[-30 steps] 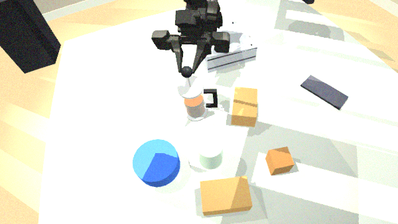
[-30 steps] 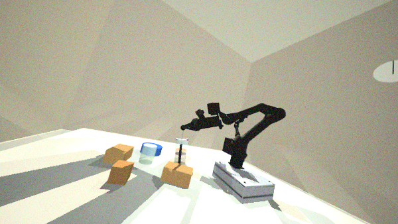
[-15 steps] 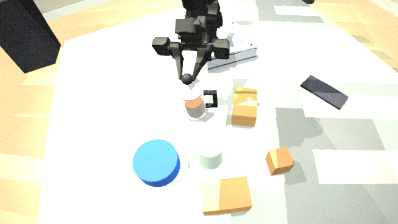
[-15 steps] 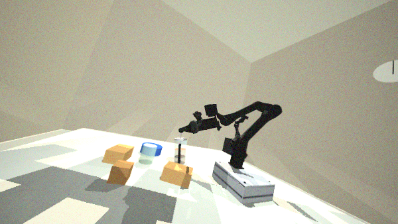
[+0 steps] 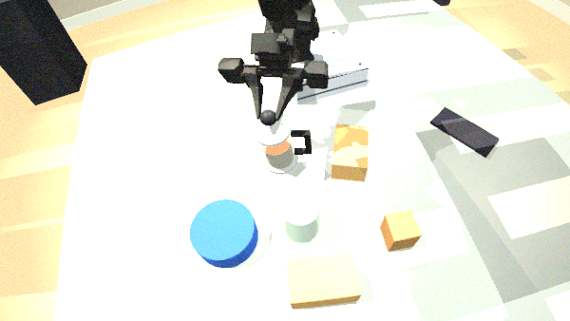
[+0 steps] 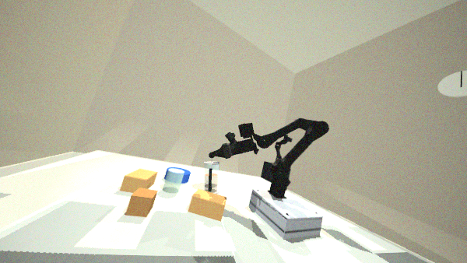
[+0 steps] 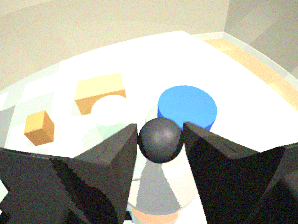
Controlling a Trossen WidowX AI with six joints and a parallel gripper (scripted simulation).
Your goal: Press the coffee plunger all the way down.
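White table (image 5: 142, 142) carries everything, w/ the coffee press (image 5: 280, 152) as landmark near its centre. Black WidowX arm (image 6: 296, 144) rises from a grey base block (image 6: 286, 214) at the table's far edge behind the press in the top view, and reaches out over it. Blue disc (image 5: 224, 233) lies in front of the press and to its left in that view, well apart. Flat tan box (image 5: 323, 280) sits farthest in front, slightly right. Mottled orange box (image 5: 351, 152) stands just beside the press on its handle side, not touching. Dark slab (image 5: 465, 131) lies well apart from the press, further to that same side, tilted. Small orange cube (image 5: 400, 230) sits in front and right of the press. Pale green cylinder (image 5: 302, 225) stands directly in front of the press, betw. disc and cube.

The press is upright: clear glass body, orange-brown band inside, black handle (image 5: 302, 141) facing the mottled box. Gripper (image 5: 268, 117) is clamped on the plunger's dark ball knob (image 7: 160, 140), a finger pressed to each side in the wrist view. In the top view the knob sits right at the lid; how much travel remains cannot be told.
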